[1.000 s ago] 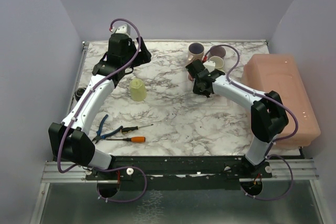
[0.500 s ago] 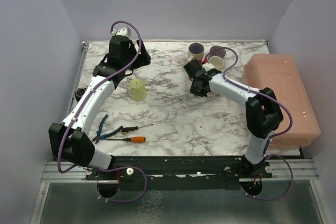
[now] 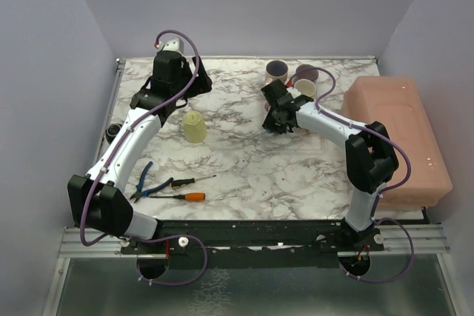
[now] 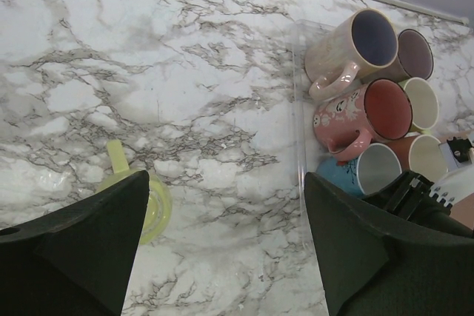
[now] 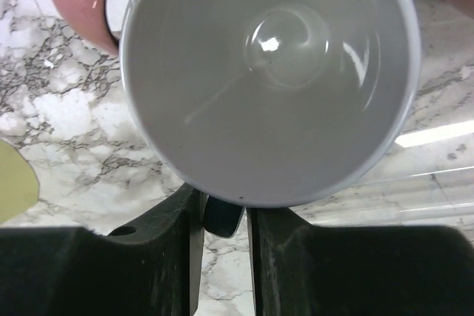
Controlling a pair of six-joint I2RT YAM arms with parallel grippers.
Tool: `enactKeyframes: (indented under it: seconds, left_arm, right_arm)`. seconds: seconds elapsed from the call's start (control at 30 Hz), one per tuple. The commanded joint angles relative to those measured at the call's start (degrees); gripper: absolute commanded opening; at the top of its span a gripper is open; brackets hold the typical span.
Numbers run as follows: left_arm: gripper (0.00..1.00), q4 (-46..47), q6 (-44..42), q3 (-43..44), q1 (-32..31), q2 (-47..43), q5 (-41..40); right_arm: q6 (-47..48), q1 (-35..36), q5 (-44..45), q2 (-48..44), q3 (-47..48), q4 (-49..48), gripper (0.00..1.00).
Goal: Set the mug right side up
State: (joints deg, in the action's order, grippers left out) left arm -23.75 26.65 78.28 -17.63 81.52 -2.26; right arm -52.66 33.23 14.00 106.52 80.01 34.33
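Note:
My right gripper [image 5: 222, 212] is opening around the dark blue handle of a blue mug with a white inside [image 5: 270, 72]. The mug's open mouth faces the wrist camera. In the top view the right gripper [image 3: 278, 118] hangs over the near left end of the mug group and covers this mug. In the left wrist view the mug [image 4: 370, 172] shows beside the right arm. A yellow-green mug [image 3: 195, 126] stands upside down at centre left, also in the left wrist view [image 4: 144, 201]. My left gripper [image 4: 222, 257] is open and empty, high above the table at the back left [image 3: 191, 85].
Several mugs stand grouped at the back right, among them a cream one [image 3: 276, 72], a pink one [image 4: 359, 112] and a purple one [image 3: 306, 73]. A clear tray edge [image 4: 300, 109] runs beside them. A pink bin [image 3: 400, 138] fills the right side. Pliers [image 3: 144, 181] and two screwdrivers [image 3: 189, 197] lie near front left.
My right gripper has moved a little back and left with the mug, closer to the mug group. The left arm has barely shifted.

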Motion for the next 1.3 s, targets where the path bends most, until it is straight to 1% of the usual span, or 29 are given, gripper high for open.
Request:
enactKeyframes:
  seconds: [0.0,0.07,0.23,0.37,0.43,0.6,0.73,0.93,1.13,1.27]
  left_arm:
    - [0.86,-0.9,-0.9,-0.7,0.1,-2.1,-1.4]
    - [0.86,-0.9,-1.0,-0.8,0.1,-2.2,-1.7]
    - [0.87,-1.6,-1.1,-0.9,0.1,-2.2,-2.7]
    - [0.87,-2.4,-1.1,-1.1,0.1,-2.1,-2.7]
    - [0.87,-3.4,-1.1,-1.2,0.1,-2.3,-2.6]
    - [0.88,-6.2,-2.0,-1.6,0.1,-3.3,-2.7]
    - [0.88,-6.4,-1.9,-5.1,0.0,-5.7,-2.3]
    - [0.89,-6.7,-1.3,-9.7,0.0,-7.6,-1.9]
    - [0.88,-9.0,-0.7,-11.6,0.0,-5.4,-5.3]
    - [0.88,-10.5,-0.3,-10.9,0.1,-1.6,-5.9]
  right_arm:
    - [-1.0,-0.6,-3.6,1.3,1.0,-5.7,0.3]
    - [-0.9,-0.8,-4.5,1.2,0.8,-6.5,0.33]
    - [-1.0,-1.0,-4.9,0.1,-0.4,-7.4,0.52]
    - [-0.6,-1.1,-5.7,-0.5,-0.4,-6.9,0.58]
    - [-0.2,-1.1,-5.5,-1.4,-0.4,-5.8,0.62]
    - [1.5,-1.1,-2.0,-5.3,-1.4,-1.4,0.74]
    - [3.1,-1.1,0.7,-9.6,-3.9,0.1,0.81]
    - [5.7,-1.1,4.4,-14.2,-4.9,0.8,0.82]
    - [9.3,-2.1,6.0,-14.2,-3.3,2.8,0.72]
    - [12.3,-2.2,5.2,-15.9,-3.4,1.7,0.7]
